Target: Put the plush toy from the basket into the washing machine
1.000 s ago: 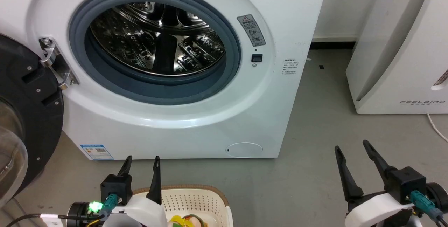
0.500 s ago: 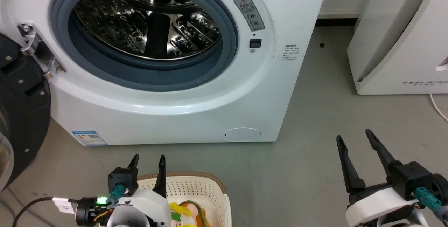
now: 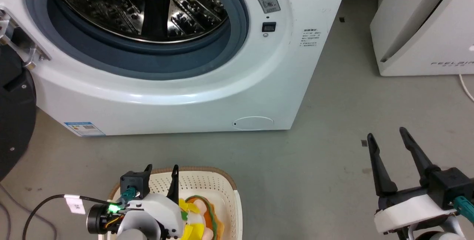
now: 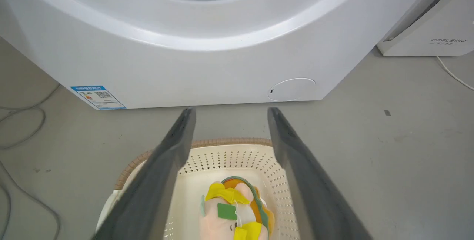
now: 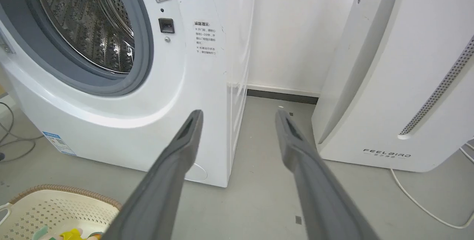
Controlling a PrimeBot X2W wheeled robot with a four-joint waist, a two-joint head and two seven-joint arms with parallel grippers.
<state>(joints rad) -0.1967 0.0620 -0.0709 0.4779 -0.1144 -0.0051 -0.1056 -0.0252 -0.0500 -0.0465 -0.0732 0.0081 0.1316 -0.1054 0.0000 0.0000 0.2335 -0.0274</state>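
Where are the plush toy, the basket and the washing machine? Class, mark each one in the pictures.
plush toy [image 4: 222, 194]: left wrist view, on its yellow upper part.
basket [image 4: 229, 156]: left wrist view, on its perforated far wall.
washing machine [image 3: 166, 110]: head view, on its white front panel, under the round opening.

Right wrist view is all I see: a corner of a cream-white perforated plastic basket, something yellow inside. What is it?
Observer: A small soft plush toy, yellow, pink and orange with a green tag, lying in that basket.
Operator: Is anything holding it?
Observer: No. The left gripper hovers over the basket, its two dark fingers spread, gripping nothing.
Operator: Is the washer ready?
Observer: On the large white washing machine, the black-framed door stands swung open on the robot's left.
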